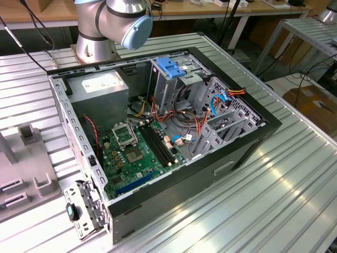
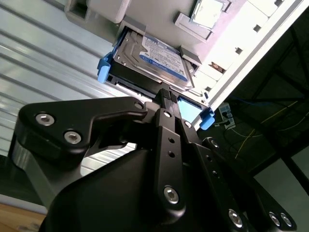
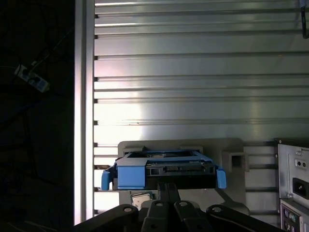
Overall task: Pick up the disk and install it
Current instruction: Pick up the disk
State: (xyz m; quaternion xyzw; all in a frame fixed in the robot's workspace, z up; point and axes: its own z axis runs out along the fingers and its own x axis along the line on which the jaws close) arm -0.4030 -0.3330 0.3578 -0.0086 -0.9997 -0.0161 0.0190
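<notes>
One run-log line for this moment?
pincer: at disk edge | disk: in grey holder, not installed | computer case: open

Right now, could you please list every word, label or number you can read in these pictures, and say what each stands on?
Label on the disk, second wrist view: blue-and-white print, too small to read.
White sticker on the power-supply box, exterior view: print too small to read.
Motherboard, exterior view: markings too small to read.
Computer case panel, first wrist view: marks too blurred to read.
No text can be quoted.
</notes>
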